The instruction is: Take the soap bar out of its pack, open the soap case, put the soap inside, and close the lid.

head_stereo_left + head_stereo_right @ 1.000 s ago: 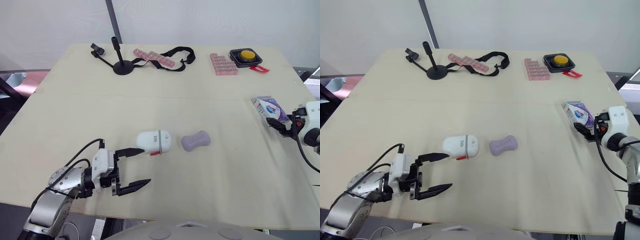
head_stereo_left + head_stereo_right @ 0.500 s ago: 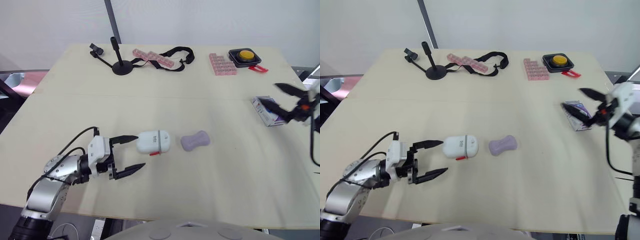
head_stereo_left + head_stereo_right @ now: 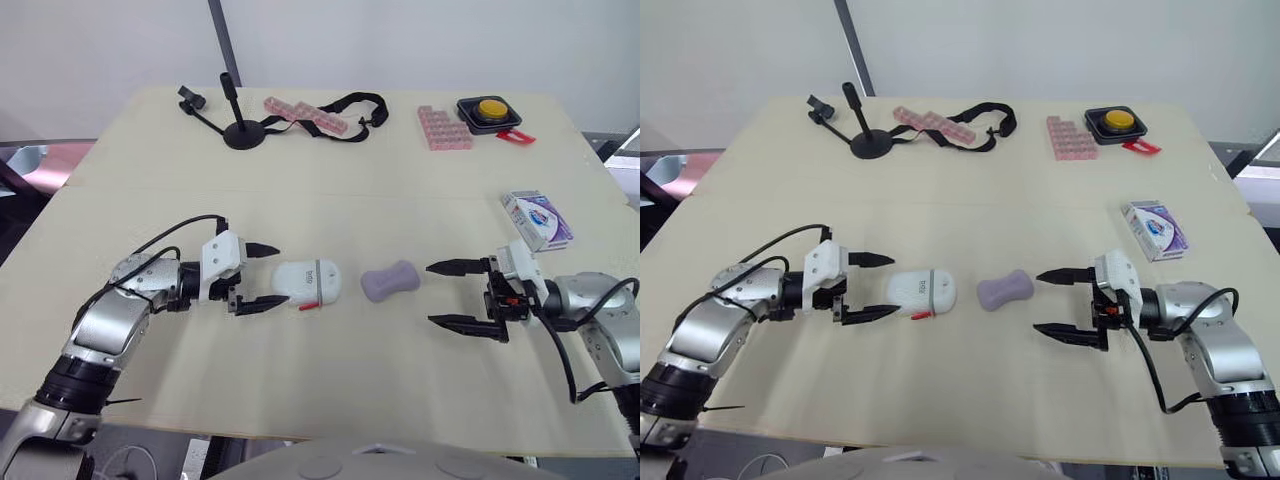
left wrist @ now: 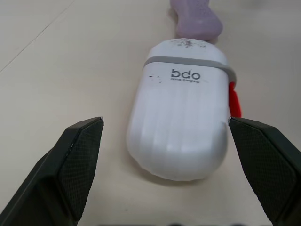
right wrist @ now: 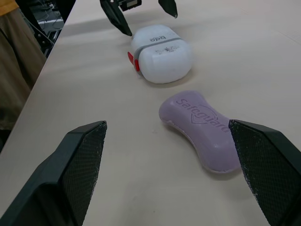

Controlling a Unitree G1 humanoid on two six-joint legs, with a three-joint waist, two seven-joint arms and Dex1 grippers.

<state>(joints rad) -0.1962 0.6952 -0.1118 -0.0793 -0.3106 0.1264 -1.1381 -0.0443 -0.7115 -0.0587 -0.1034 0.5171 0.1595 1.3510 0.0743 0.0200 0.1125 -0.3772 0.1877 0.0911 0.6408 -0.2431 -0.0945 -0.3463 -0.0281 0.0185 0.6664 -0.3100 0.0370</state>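
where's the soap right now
In the left eye view the soap lies bare on the table, between the white case on its left and the open right pincer on its right, touching neither.

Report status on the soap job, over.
Left gripper open, flanking the white soap case, lid shut. Right gripper open, short of the purple soap bar, unwrapped on the table. Soap pack aside; nothing in the way.
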